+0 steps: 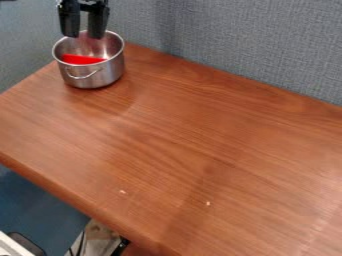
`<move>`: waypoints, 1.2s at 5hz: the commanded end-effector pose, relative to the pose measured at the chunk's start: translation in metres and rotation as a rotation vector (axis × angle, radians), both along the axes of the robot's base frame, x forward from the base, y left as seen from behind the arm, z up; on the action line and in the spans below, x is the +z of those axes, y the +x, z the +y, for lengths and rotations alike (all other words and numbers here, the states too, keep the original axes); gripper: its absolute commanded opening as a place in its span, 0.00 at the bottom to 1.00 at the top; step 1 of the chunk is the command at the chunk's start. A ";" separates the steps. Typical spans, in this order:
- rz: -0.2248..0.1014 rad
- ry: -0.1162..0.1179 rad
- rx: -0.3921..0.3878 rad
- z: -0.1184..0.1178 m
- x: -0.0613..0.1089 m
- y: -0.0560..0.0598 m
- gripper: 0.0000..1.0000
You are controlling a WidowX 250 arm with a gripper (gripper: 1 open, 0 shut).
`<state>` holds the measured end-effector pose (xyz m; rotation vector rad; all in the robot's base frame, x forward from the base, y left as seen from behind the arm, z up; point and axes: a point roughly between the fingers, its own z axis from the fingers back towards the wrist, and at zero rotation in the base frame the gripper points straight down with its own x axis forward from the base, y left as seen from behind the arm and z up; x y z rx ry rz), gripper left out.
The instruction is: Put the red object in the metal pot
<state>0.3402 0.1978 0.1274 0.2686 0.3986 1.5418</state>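
One flattish thing [83, 60] (bright red)

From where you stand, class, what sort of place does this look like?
Perhaps a robot test bench rather than a working kitchen: a gripper hangs over a metal pot on a wooden table, with a plain grey partition behind.

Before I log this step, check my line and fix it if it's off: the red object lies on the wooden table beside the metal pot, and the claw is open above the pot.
One thing is off: the red object is inside the metal pot, as the camera view shows. The claw is indeed open above it.
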 end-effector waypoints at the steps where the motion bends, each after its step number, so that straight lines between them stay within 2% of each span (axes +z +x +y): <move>1: -0.115 0.030 -0.046 -0.004 0.043 -0.007 1.00; 4: -0.144 -0.006 -0.190 0.010 0.047 -0.010 1.00; 5: -0.169 -0.020 -0.315 0.009 0.062 0.000 1.00; 6: -0.186 -0.035 -0.479 -0.003 0.064 0.003 1.00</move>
